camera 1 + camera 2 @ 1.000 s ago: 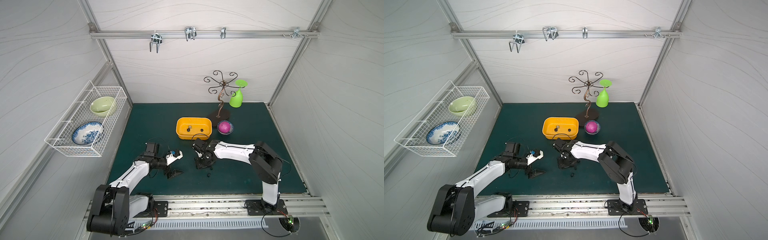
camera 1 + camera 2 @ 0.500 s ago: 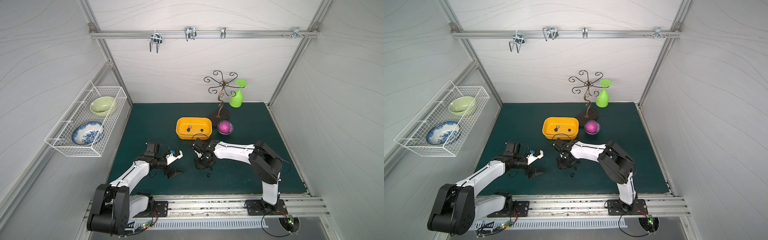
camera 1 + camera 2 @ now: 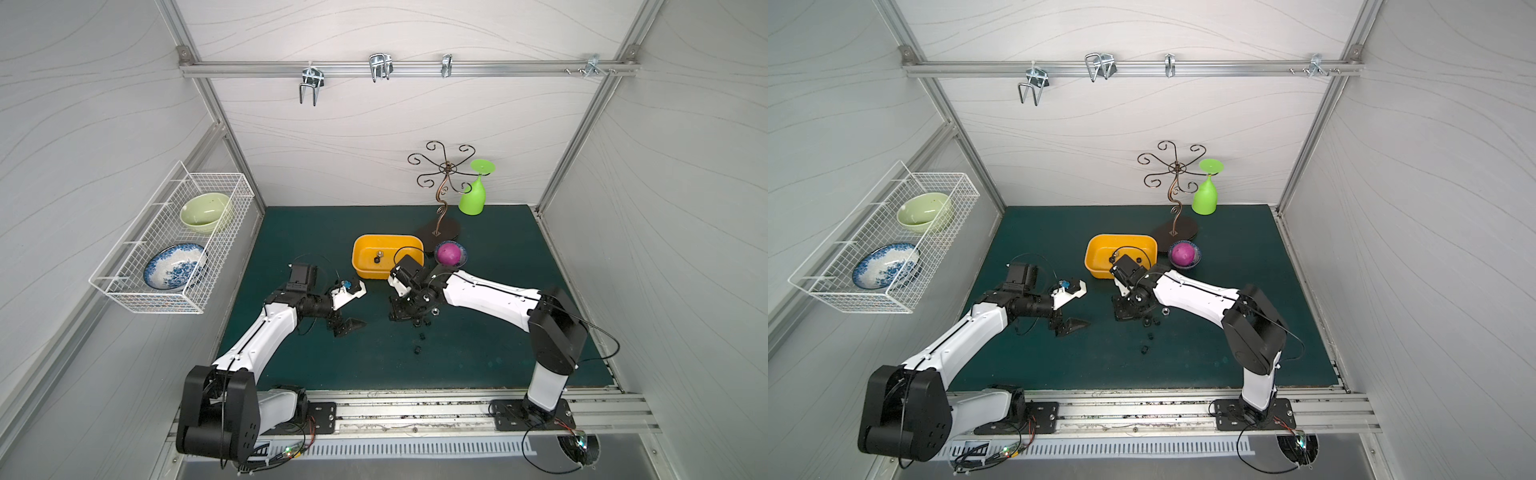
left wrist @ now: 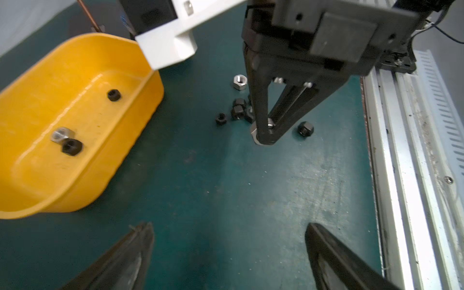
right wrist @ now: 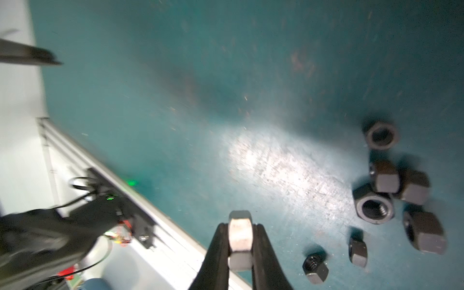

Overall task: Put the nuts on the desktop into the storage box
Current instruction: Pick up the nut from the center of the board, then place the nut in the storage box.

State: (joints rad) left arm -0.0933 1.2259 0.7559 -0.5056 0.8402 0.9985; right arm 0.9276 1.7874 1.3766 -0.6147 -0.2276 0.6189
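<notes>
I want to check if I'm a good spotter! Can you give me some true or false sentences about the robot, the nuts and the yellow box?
The right gripper pinches a silver nut. True.
The left gripper is shut. False: it is wide open and empty.
The storage box is empty. False: three nuts lie inside.
Black nuts lie on the desktop. True.

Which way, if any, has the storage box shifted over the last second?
No. Judged against the wire stand's base, the storage box lies where it did, its far right corner close beside that base.
</notes>
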